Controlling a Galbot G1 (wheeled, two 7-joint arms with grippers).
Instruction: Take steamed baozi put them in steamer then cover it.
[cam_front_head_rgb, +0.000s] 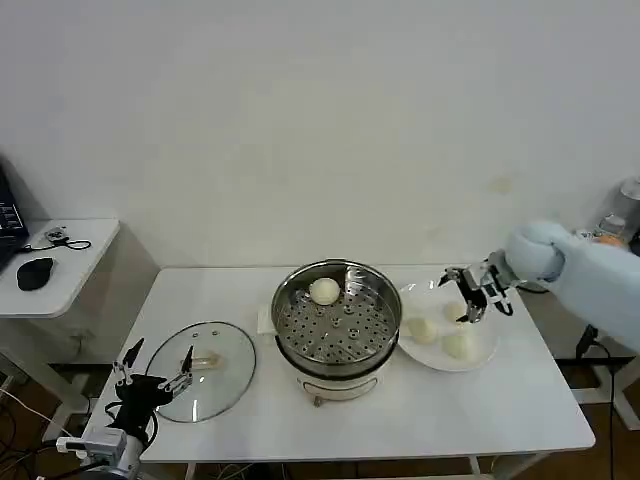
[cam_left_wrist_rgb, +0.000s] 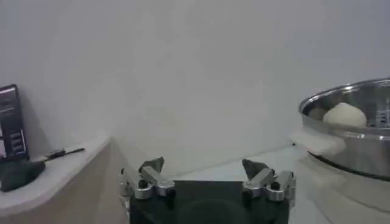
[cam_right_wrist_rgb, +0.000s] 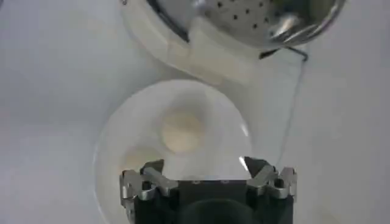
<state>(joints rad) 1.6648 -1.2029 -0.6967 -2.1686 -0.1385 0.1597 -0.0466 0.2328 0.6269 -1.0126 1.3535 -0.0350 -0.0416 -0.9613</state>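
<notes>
The left end effector (cam_front_head_rgb: 153, 383) hangs parked at the bench's (cam_front_head_rgb: 520, 410) near corner, fingers wide apart, empty, beside the glass cover (cam_front_head_rgb: 203, 369) lying flat for later. One baozi (cam_front_head_rgb: 323, 291) sits at 11 o'clock in the steamer (cam_front_head_rgb: 336, 325). At the steamer's 3 o'clock, the right end effector (cam_front_head_rgb: 471, 297) hovers spread and empty above the white plate (cam_front_head_rgb: 478, 360), apparently lining up on a bun (cam_front_head_rgb: 423, 329).

The white counter (cam_front_head_rgb: 520, 400) holds the shiny steamer (cam_front_head_rgb: 330, 335) in the middle, the glass cover (cam_front_head_rgb: 205, 370) lying flat on its left, and a white plate (cam_front_head_rgb: 478, 362) on its right.
</notes>
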